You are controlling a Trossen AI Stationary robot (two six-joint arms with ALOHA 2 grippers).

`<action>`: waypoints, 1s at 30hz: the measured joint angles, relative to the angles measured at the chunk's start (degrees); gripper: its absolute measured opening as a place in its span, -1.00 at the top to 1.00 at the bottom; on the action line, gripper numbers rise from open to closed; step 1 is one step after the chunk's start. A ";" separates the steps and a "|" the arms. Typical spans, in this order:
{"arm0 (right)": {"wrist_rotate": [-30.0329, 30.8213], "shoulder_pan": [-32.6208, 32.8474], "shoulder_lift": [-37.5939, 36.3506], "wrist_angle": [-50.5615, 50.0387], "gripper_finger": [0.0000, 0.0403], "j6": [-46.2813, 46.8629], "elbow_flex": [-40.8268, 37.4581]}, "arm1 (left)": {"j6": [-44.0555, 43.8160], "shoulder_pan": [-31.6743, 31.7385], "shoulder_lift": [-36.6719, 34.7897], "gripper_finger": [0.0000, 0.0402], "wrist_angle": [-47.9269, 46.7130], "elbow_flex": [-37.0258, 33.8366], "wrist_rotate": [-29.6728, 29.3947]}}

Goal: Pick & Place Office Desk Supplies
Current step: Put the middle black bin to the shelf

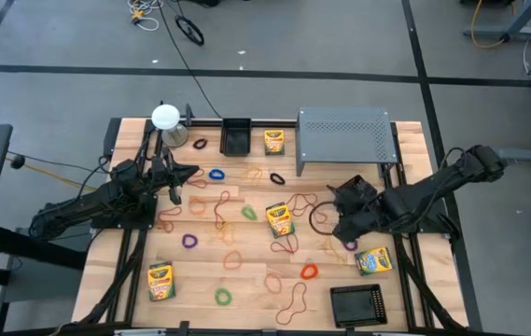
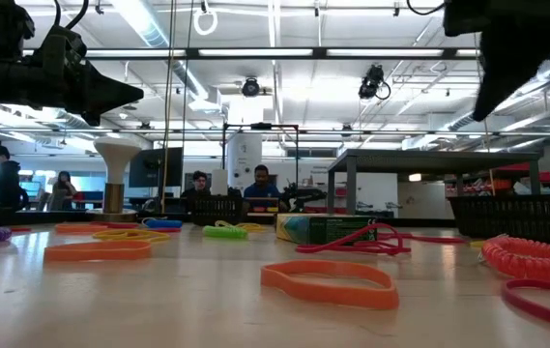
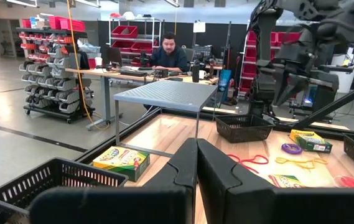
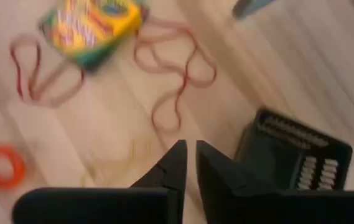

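Rubber-band loops (image 1: 232, 259) lie scattered all over the middle of the wooden table (image 1: 405, 140) in the high view, red, orange, purple, blue and green, with crayon boxes among them: one crayon box (image 1: 280, 219) at centre frame, another at lower left (image 1: 160, 280), one at lower right (image 1: 374, 261), one up by the mesh rack (image 1: 343, 135). Over on the right of frame, the right gripper (image 1: 338, 224) hangs above the board just right of centre, and its wrist view shows the two dark fingers (image 4: 172, 168) only a narrow slit apart, nothing between them, with a tangle of red loops (image 4: 177, 78) and a yellow-green box (image 4: 89, 25) lying beyond the tips and a black slotted plastic basket to one side. I'd judge a pick is being set up, so the jaws want to spread first, then drop one finger inside a single loop and one outside, flat to the wood, rather than raking the whole tangle. Thin bands will slip, so a low, square approach matters. The left gripper (image 1: 174, 191) waits at left of frame, fingers (image 3: 183, 168) pressed together, empty.
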 joint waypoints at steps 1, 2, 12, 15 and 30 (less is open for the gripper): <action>-1.38 0.73 0.44 -1.35 0.72 -0.12 0.06 | 0.00 0.00 0.00 0.94 0.00 0.01 -0.01; -3.31 1.42 0.92 -2.50 0.68 -0.68 0.03 | 0.00 0.00 -0.01 0.94 0.01 0.01 0.00; -13.06 10.02 9.26 -15.83 0.22 -7.52 -0.17 | -0.02 0.00 0.01 0.94 0.01 0.01 -0.01; -13.10 11.37 11.61 -17.29 0.17 -10.37 -0.17 | -0.02 -0.01 0.00 0.94 0.01 0.01 -0.01; -13.75 7.81 17.13 -15.59 0.19 -19.34 -6.34 | -0.02 0.00 -0.02 0.94 0.01 0.01 0.01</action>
